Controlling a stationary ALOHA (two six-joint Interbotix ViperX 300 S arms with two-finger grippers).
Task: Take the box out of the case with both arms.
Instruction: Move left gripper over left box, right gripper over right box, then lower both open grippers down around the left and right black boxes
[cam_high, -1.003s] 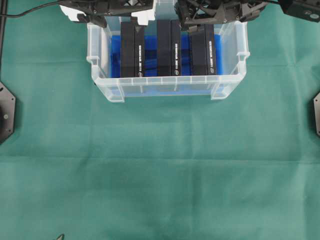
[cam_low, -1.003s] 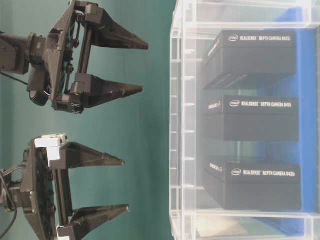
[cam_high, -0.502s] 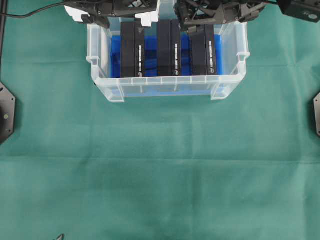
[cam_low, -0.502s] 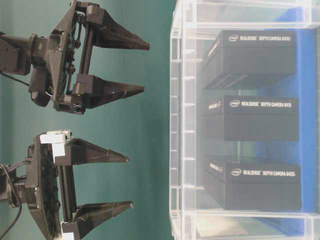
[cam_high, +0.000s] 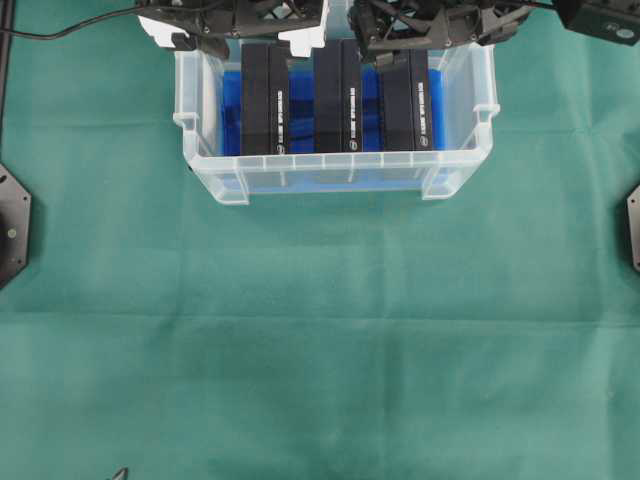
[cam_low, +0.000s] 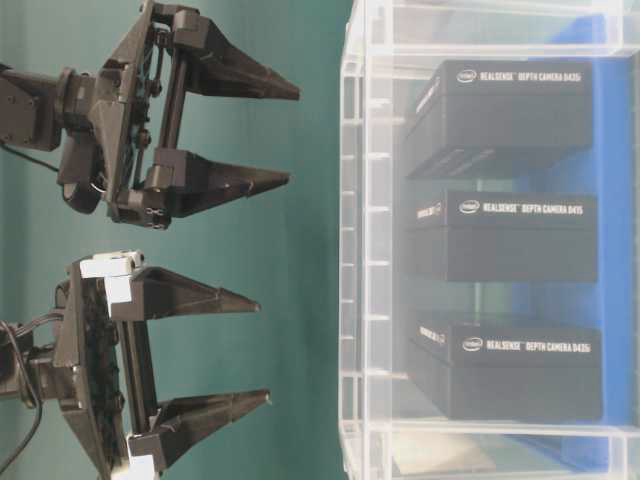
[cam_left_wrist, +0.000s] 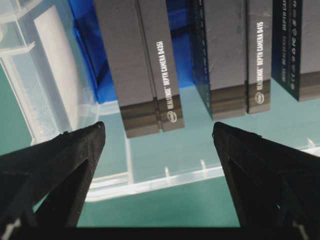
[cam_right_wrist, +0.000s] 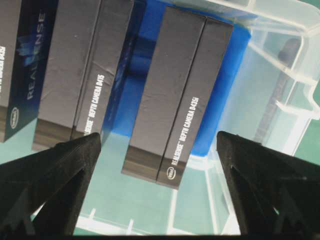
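3 black boxes stood side by side in the clear case on the green cloth. Both grippers hung above the boxes, left gripper and right gripper each spread wide, holding nothing

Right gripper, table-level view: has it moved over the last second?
No. The right gripper sits at the same gap from the wall of the case as one second ago, its jaws equally wide open.
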